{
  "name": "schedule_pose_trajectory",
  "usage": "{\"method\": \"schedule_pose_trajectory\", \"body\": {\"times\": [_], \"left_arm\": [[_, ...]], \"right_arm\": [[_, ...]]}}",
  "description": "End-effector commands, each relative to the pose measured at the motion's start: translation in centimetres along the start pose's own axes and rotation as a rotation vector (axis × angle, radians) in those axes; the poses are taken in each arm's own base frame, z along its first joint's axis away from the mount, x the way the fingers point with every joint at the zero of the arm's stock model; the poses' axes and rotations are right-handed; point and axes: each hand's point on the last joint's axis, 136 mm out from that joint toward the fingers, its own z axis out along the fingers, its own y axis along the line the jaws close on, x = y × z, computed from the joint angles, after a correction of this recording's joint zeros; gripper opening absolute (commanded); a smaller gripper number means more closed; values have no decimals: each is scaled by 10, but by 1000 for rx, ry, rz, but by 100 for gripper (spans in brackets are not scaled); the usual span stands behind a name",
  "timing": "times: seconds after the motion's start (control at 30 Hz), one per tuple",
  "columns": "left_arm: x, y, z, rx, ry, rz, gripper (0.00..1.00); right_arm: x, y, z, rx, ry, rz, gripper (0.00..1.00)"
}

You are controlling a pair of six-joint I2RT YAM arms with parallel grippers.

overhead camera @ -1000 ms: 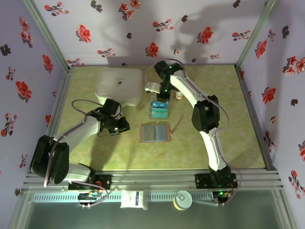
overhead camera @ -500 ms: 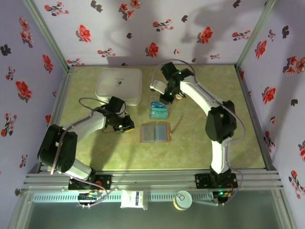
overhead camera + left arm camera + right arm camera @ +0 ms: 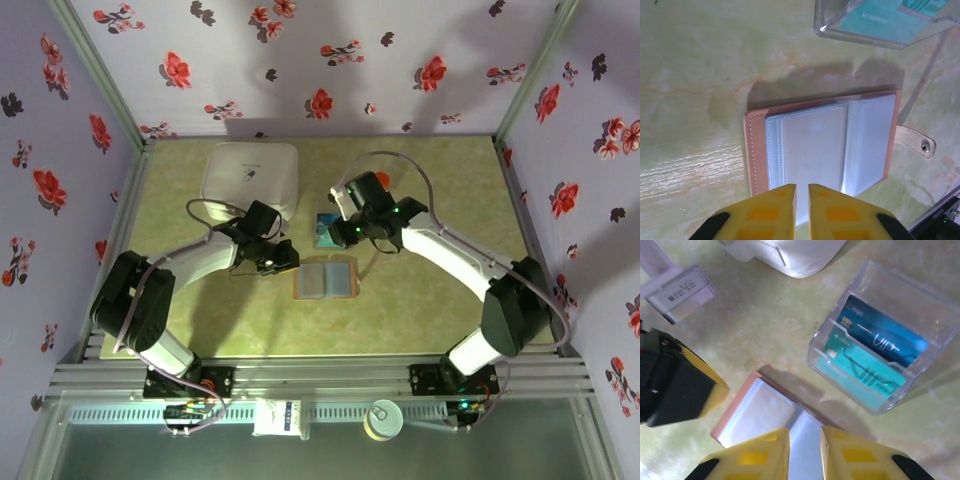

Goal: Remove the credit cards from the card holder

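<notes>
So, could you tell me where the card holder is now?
In the top view the open card holder lies mid-table, just nearer the arms than the clear tray, beside the left gripper.

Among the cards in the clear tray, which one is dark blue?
The dark blue card sits farthest from the card holder; the teal card sits nearer.

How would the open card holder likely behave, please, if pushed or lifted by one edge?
The card holder lies thin and flat, so a push would probably slide it over the smooth table, not tip it. Its stitched cover and sleeves look soft, so it would likely flop or fold when lifted by an edge.
</notes>
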Motion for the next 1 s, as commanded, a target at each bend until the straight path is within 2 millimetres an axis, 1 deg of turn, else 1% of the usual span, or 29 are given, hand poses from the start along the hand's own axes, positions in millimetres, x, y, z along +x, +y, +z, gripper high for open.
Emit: {"method": "schedule_pose_trajectory", "body": {"times": [0.0, 0.07, 0.1, 0.23, 0.4, 0.5, 0.6, 0.73, 0.97], "left_arm": [[7, -1, 6, 7, 10, 6, 13], [11, -1, 6, 8, 11, 1, 12], [12, -3, 6, 11, 10, 4, 11], [17, -7, 10, 6, 23, 13, 8], [28, -5, 22, -20, 70, 21, 6], [30, -2, 27, -35, 84, 21, 4], [31, 10, 29, -98, 88, 16, 2], [32, 20, 27, -151, 88, 28, 1], [31, 24, 33, -162, 94, 24, 0]], "right_arm": [[-10, 3, -16, 15, -120, 207, 23], [-1, 3, -21, 8, -147, 266, 22], [7, 3, -20, -1, -153, 294, 20], [26, 5, -16, -50, -155, 409, 17], [56, 12, 6, -109, -46, 510, 15], [68, 17, 19, -142, 12, 578, 16], [73, 26, 31, -196, 44, 607, 19], [75, 37, 43, -247, 82, 603, 24], [73, 43, 62, -271, 130, 615, 29]]}}
